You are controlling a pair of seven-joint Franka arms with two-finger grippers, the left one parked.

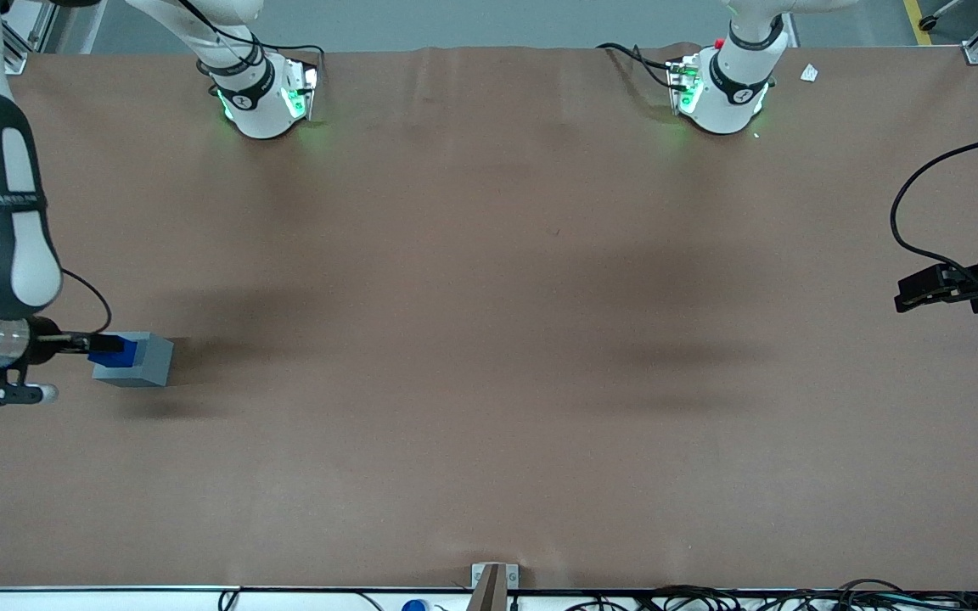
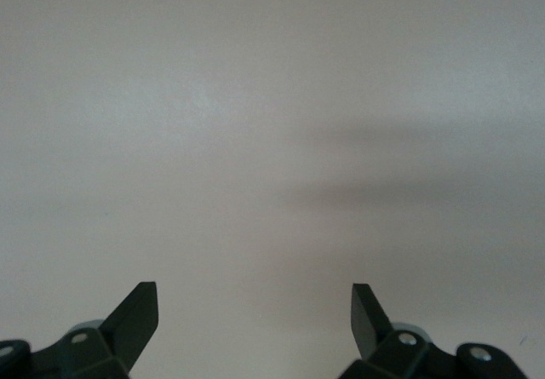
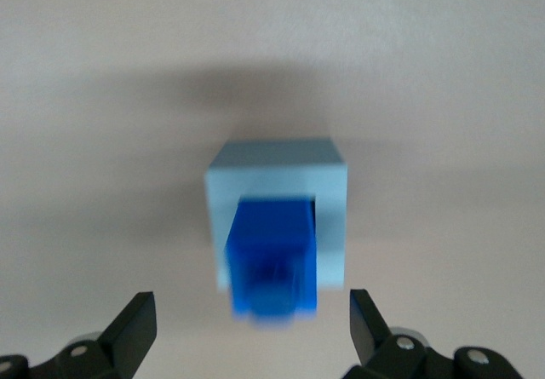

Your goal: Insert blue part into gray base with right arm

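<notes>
The gray base (image 1: 148, 361) stands on the brown table toward the working arm's end. The blue part (image 1: 114, 354) sits in the hole in the top of the gray base (image 3: 330, 193) and sticks up out of it. Its narrower stepped end points toward my wrist camera. My right gripper (image 1: 97, 344) hangs just above the blue part (image 3: 272, 260). In the right wrist view the gripper (image 3: 251, 321) is open. Its two black fingertips (image 3: 136, 318) stand wide apart on either side of the blue part, not touching it.
The two arm bases (image 1: 264, 93) (image 1: 722, 85) stand at the table's edge farthest from the front camera. The parked arm's gripper (image 1: 939, 288) hovers at its end of the table, with a black cable (image 1: 905, 204) looping above it. A small bracket (image 1: 493, 581) sits at the nearest edge.
</notes>
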